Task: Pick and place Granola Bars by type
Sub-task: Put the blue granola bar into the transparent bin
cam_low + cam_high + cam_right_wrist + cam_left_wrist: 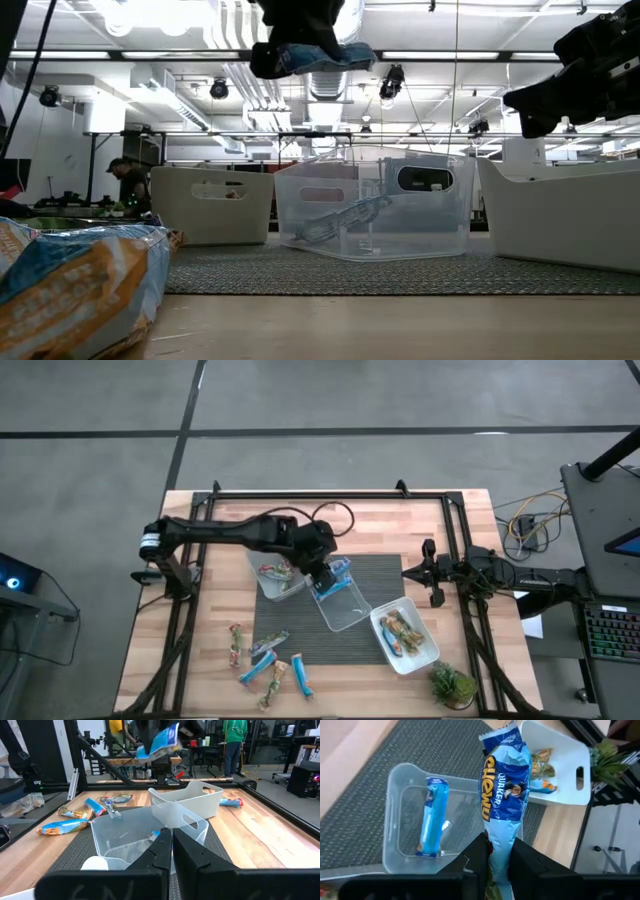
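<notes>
My left gripper hangs over the middle clear tub, shut on a bright blue granola bar. That tub holds one blue bar lying flat on its floor. The tub on the left holds multicoloured bars, and the tub on the right holds tan and mixed bars. Several loose blue and tan bars lie on the near left of the table. My right gripper waits shut above the table's right side. My left gripper pinches the blue bar between its two fingers at one end of the wrapper, coming from above. The bar is lifted clear above the middle tub, and its long free end sticks out past the fingertips. In the low view it lies roughly level under the gripper.
A dark mat lies under the tubs. A small green plant stands at the near right corner. One tan-blue bar lies close to the low camera. Black frame rails run along the table's far and side edges.
</notes>
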Controlling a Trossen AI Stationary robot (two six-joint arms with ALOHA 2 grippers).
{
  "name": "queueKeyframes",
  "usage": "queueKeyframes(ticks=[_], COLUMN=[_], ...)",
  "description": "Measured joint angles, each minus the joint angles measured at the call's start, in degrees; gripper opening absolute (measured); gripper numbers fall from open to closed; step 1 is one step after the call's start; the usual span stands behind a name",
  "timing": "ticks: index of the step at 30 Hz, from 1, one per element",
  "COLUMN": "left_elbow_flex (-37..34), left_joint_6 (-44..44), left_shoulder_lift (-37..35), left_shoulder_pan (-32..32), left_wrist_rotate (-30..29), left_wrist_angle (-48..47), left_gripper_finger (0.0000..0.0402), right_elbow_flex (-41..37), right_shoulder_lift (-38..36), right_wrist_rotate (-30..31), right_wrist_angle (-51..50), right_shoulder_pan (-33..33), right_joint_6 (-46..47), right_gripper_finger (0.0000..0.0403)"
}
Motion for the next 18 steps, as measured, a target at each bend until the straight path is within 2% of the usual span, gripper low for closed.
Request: queueKeyframes(ticks=[18], left_elbow_flex=[-0.2], left_joint_6=[3.4], left_shoulder_lift=[9.2], left_shoulder_pan=[-2.2], left_wrist_rotate=[-0.3], left_wrist_angle=[2.0], left_gripper_finger=[0.0045], right_elbow_flex=[0.0], right_shoulder_lift=[0.0], right_wrist_rotate=[0.0], right_wrist_angle=[0.0], right_shoulder_pan=[0.0], right_joint_6=[0.0], right_gripper_finger=[0.0008])
